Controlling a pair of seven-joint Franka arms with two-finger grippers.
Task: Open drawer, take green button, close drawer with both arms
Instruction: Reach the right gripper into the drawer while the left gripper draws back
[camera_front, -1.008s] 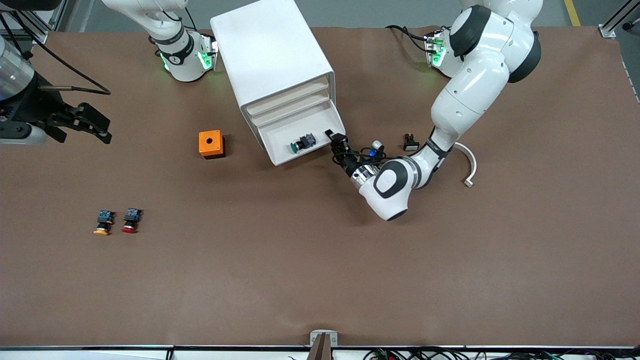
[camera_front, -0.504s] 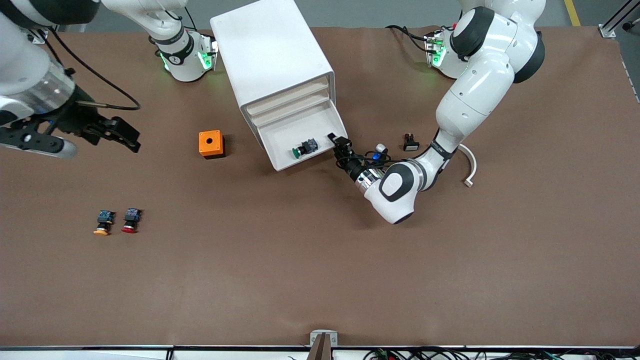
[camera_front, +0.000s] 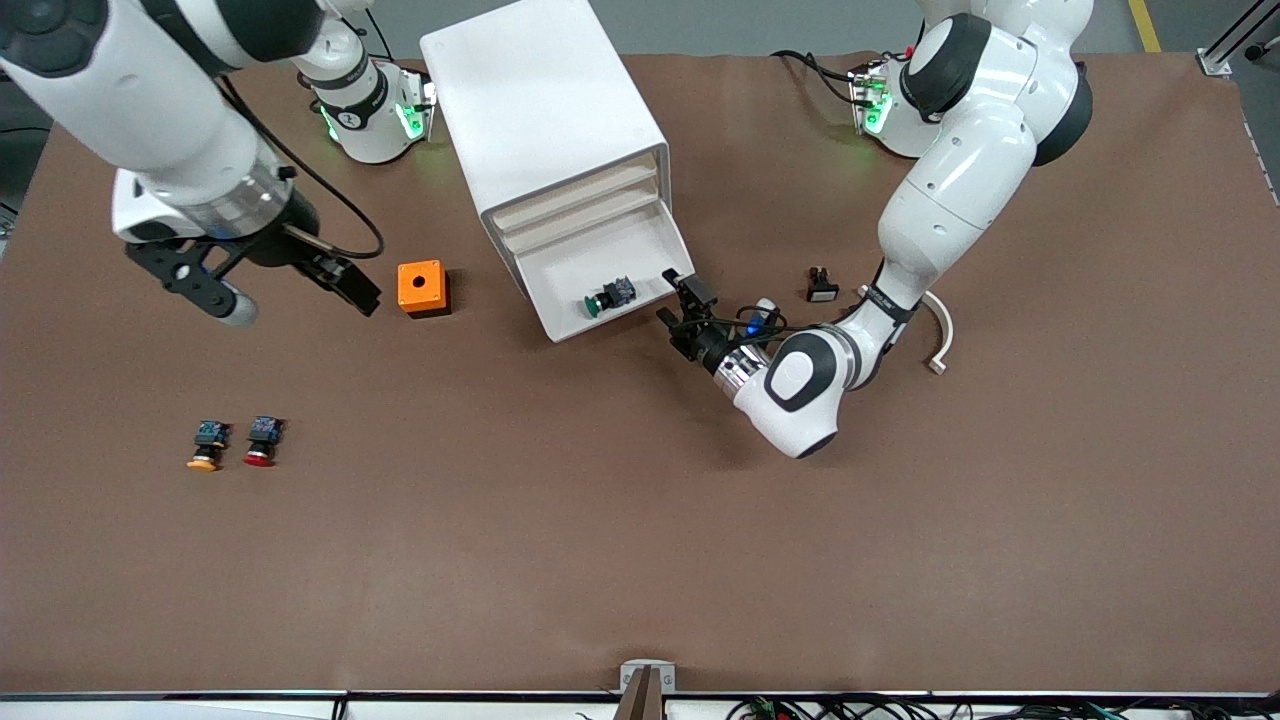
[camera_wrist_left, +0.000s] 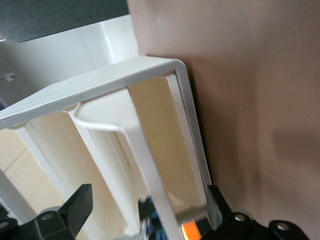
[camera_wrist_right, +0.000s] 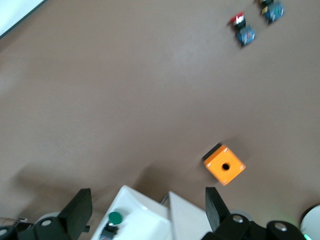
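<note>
The white cabinet (camera_front: 540, 100) stands toward the arms' bases. Its lowest drawer (camera_front: 560, 285) is pulled out. The green-capped button (camera_front: 604, 296) lies on its side in the drawer and also shows in the right wrist view (camera_wrist_right: 115, 218). My left gripper (camera_front: 683, 305) is open and empty, low beside the drawer's front corner and apart from it. In the left wrist view the drawer's rim (camera_wrist_left: 150, 175) shows between its fingers (camera_wrist_left: 75, 210). My right gripper (camera_front: 345, 287) is open and empty, in the air beside the orange box.
An orange box with a hole (camera_front: 421, 287) sits beside the cabinet toward the right arm's end; it also shows in the right wrist view (camera_wrist_right: 224, 165). A yellow-capped button (camera_front: 205, 445) and a red-capped button (camera_front: 260, 442) lie nearer the camera. A small black part (camera_front: 821, 285) and a white curved piece (camera_front: 940, 325) lie by the left arm.
The right arm has swung in from the table's end to beside the orange box. The drawer has come out a little more. The left gripper has opened and drawn back from the drawer's corner.
</note>
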